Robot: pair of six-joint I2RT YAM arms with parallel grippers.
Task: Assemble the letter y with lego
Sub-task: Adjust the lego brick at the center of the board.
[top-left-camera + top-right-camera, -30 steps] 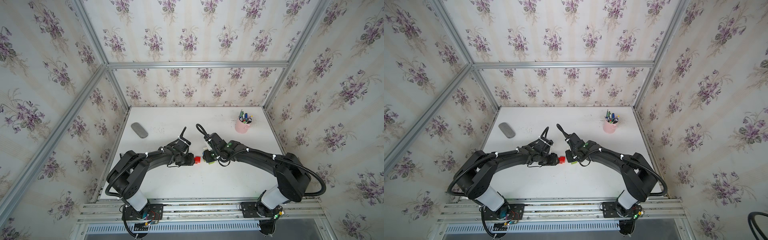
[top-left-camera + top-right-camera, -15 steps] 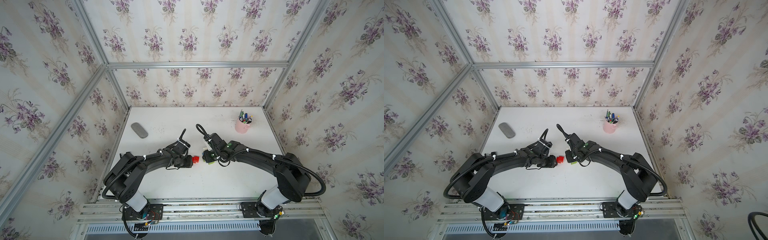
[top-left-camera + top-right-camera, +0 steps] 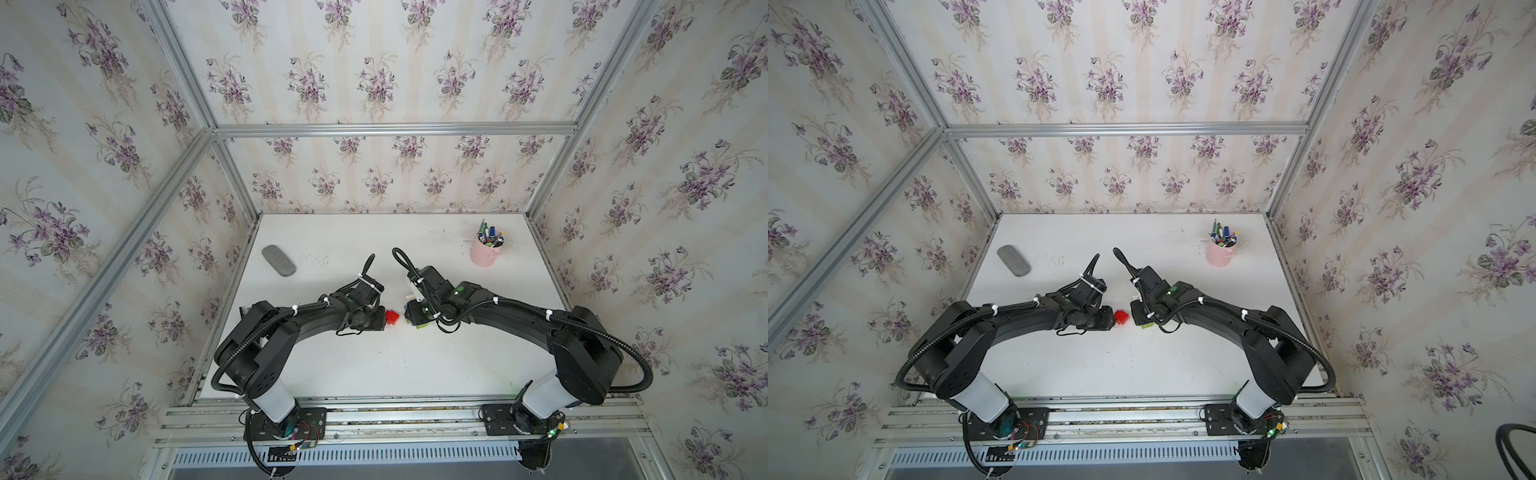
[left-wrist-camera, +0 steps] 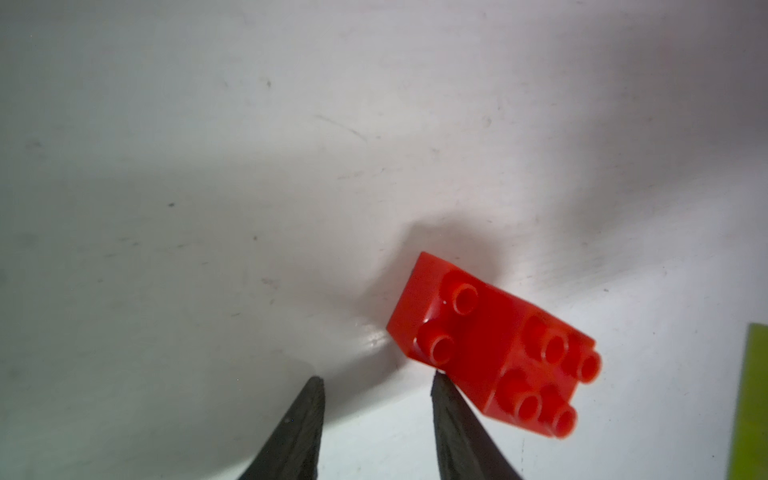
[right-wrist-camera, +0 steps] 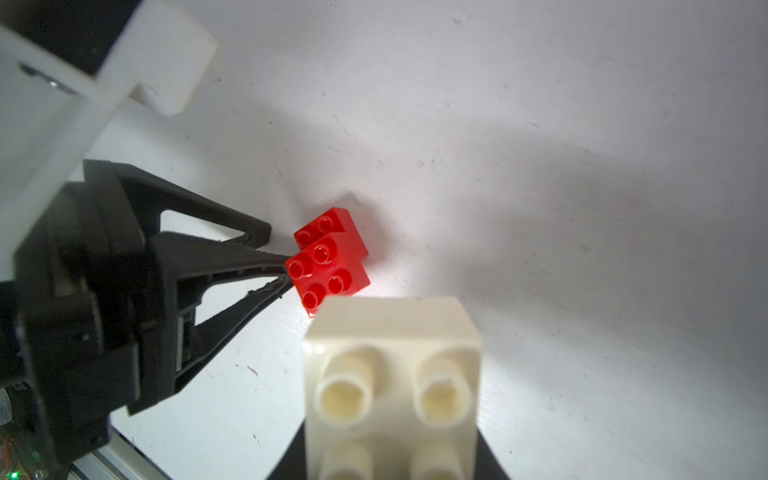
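Two red lego bricks [image 4: 490, 345], joined with an offset, lie on the white table, and both top views show them [image 3: 391, 317] [image 3: 1121, 316] between the two arms. My left gripper [image 4: 376, 378] is just left of them, narrowly open with nothing between its fingers. One fingertip [image 4: 438, 380] touches the red pair's edge. My right gripper [image 3: 415, 320] is shut on a cream-white brick [image 5: 392, 374] whose studs face the camera. A lime-green piece [image 3: 420, 327] shows under that gripper. The rest of what it holds is hidden.
A pink pen cup [image 3: 484, 253] stands at the back right. A grey oblong pad [image 3: 278, 260] lies at the back left. Flowered walls close the table [image 3: 395, 365] in on three sides, and a metal rail runs along the front.
The left gripper's jaws have narrowed beside the red pair, which has hardly shifted. The right arm and its brick have stayed still.
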